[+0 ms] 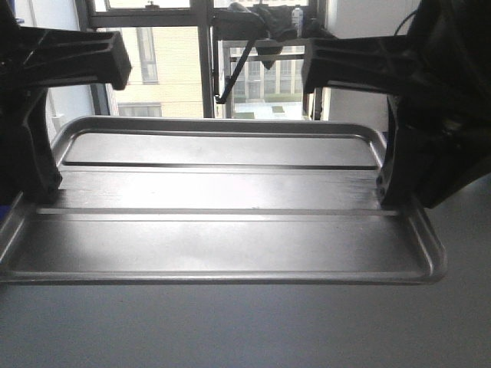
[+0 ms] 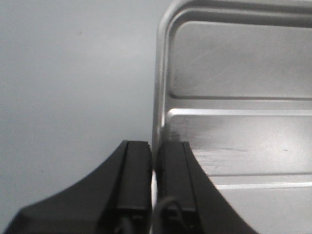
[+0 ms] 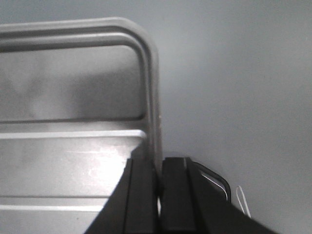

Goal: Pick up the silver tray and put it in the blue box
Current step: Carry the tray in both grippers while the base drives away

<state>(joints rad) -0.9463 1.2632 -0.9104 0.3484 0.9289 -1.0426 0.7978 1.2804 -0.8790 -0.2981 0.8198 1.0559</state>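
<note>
The silver tray (image 1: 230,245) fills the front view, level and broadside, with two long ridges across its recessed centre. My left gripper (image 1: 46,184) is shut on its left rim and my right gripper (image 1: 391,192) on its right rim. In the left wrist view the black fingers of the left gripper (image 2: 154,161) pinch the thin rim of the tray (image 2: 234,136) between them. The right wrist view shows the right gripper (image 3: 160,168) clamped the same way on the tray (image 3: 68,156). A blue sliver (image 1: 6,218) peeks out by the tray's left end; I cannot tell if it is the blue box.
A plain grey surface (image 1: 245,330) lies under and around the tray. Behind it is a window (image 1: 176,69) with dark frames. A dark curved object (image 3: 217,178) and a thin white loop (image 3: 242,197) sit just right of the right gripper.
</note>
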